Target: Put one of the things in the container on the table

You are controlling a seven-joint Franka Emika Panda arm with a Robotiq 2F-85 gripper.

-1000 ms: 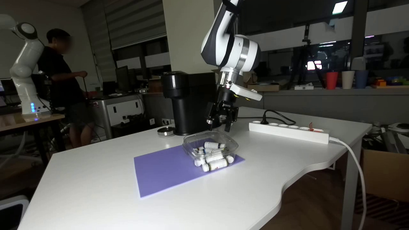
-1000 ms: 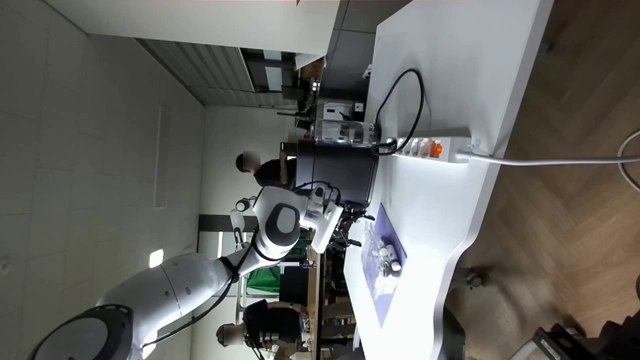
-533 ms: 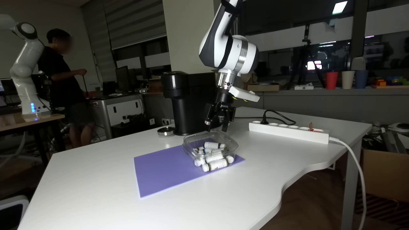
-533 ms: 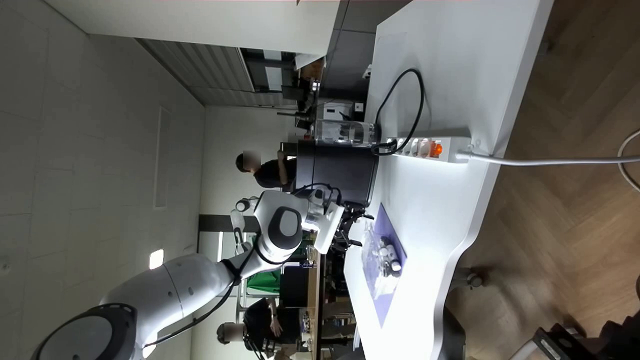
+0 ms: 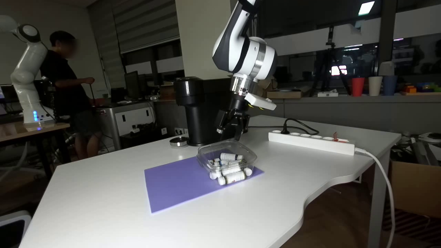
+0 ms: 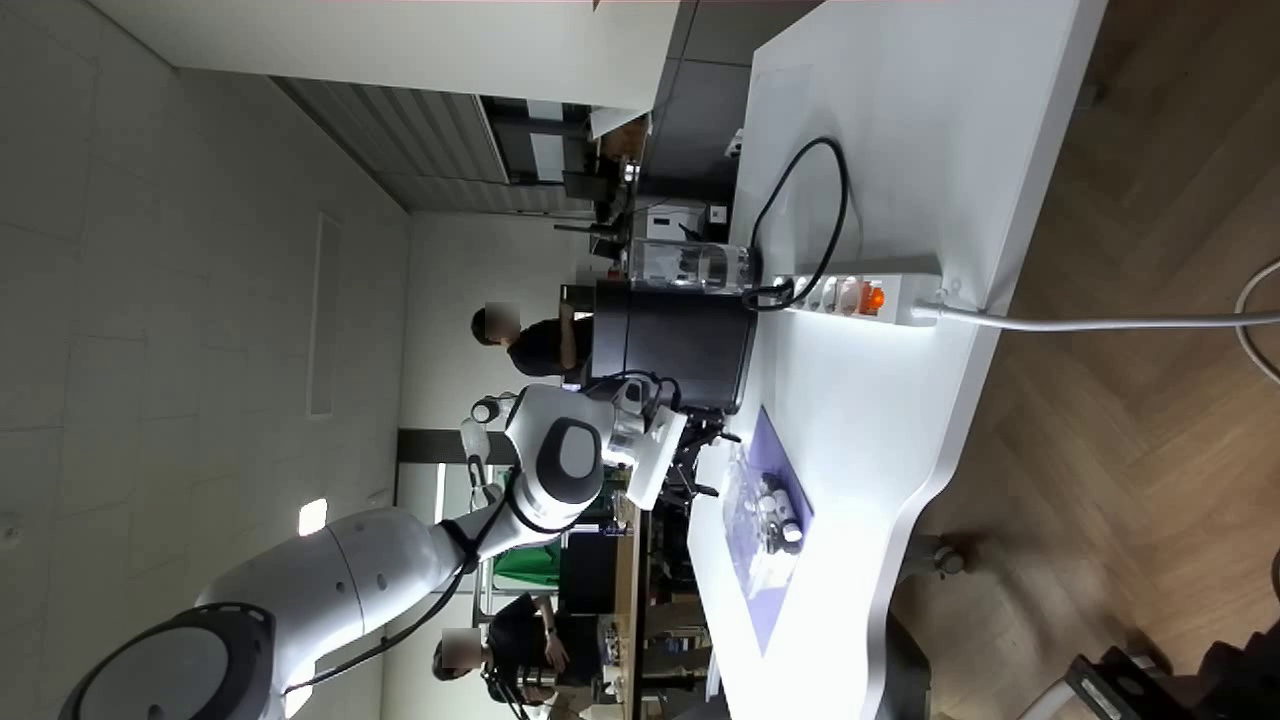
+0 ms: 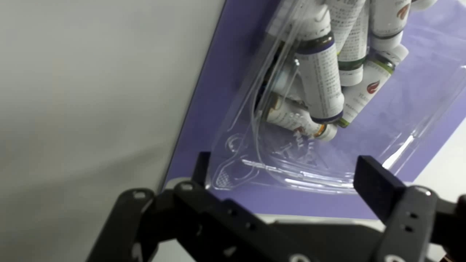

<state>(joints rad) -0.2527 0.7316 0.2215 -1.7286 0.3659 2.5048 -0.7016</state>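
Observation:
The container is a clear plastic tray (image 5: 250,155) on the purple mat. It also shows in the wrist view (image 7: 313,178). Several small bottles with white labels and caps lie piled in it, one of them a bottle with a purple band (image 7: 322,80). The bottles also show in an exterior view (image 6: 785,518). My gripper (image 5: 228,134) is open and empty, above and behind the container's far edge. In the wrist view the fingers (image 7: 284,165) stand apart over one end of the container, away from the bottles. The white table (image 5: 103,203) carries everything.
The purple mat (image 5: 179,186) lies under the container. A tall black machine (image 5: 210,113) stands close behind the gripper. A round metal tin (image 5: 178,142) sits beside it. A white power strip (image 5: 310,143) with a black cable (image 6: 840,200) lies farther along the table.
My gripper has shifted slightly to the left in an exterior view, staying open above the container. The container and bottles have not moved.

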